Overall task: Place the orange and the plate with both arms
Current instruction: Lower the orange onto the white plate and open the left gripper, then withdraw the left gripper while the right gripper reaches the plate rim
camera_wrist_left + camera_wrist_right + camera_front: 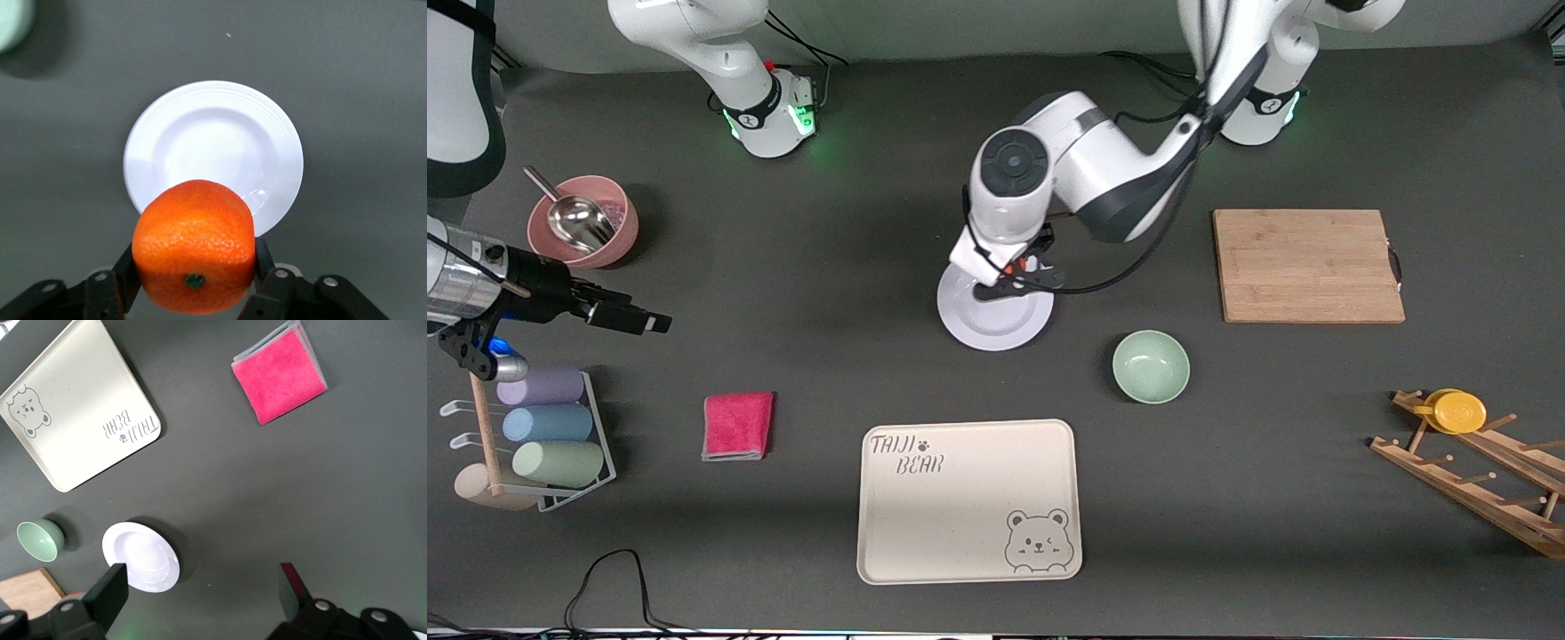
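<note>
While the left gripper's fingers clamp the orange over the plate, dark matting covers the table.

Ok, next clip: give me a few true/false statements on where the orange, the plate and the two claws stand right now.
1. The left claw holds the orange in the air over the plate. True.
2. The orange already rests on the plate. False: the plate's surface is bare, and the orange is gripped above its rim.
3. The right claw is open and holds nothing. True: it waits over the right arm's end of the table.
4. The plate sits on the bear-printed tray. False: it lies on the dark table mat, farther from the front camera than the tray.
5. The green bowl is stacked on the plate. False: the bowl stands apart, toward the left arm's end of the table.
</note>
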`<action>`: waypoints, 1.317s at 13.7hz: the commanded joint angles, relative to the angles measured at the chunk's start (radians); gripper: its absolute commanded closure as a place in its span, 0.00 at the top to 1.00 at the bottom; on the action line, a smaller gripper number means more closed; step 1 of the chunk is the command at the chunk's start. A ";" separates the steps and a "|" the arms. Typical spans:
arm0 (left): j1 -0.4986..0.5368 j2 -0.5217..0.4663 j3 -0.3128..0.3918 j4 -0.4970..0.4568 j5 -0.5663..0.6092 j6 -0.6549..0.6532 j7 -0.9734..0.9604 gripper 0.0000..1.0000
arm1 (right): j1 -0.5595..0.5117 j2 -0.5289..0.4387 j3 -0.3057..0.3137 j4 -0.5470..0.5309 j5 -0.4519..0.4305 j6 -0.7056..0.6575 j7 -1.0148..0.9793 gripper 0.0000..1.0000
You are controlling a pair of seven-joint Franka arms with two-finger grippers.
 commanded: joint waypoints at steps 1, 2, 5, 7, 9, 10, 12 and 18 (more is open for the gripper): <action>-0.033 0.084 0.015 0.016 0.069 0.067 -0.024 0.00 | -0.016 0.028 -0.007 0.018 0.054 -0.013 0.002 1.00; -0.034 0.104 0.015 0.001 0.094 0.106 -0.027 0.00 | -0.028 0.028 -0.012 0.018 0.080 -0.015 0.002 1.00; -0.042 0.146 0.018 -0.077 0.120 0.250 -0.031 0.00 | -0.028 0.023 -0.013 0.021 0.080 -0.035 -0.004 1.00; -0.042 0.152 0.023 -0.119 0.123 0.304 -0.031 0.00 | -0.018 0.042 -0.007 0.021 0.070 -0.046 -0.009 1.00; -0.046 0.158 0.023 -0.124 0.123 0.304 -0.034 0.00 | -0.021 0.037 -0.007 0.025 0.074 -0.085 -0.061 1.00; -0.046 0.160 0.023 -0.127 0.124 0.305 -0.034 0.00 | -0.021 0.037 -0.007 0.029 0.074 -0.090 -0.113 1.00; -0.045 0.160 0.023 -0.130 0.124 0.304 -0.038 0.09 | -0.022 0.049 -0.006 0.025 0.088 -0.116 -0.187 1.00; -0.030 0.109 0.024 -0.130 0.123 0.228 -0.064 1.00 | 0.017 0.128 -0.004 -0.080 0.442 -0.115 -0.371 1.00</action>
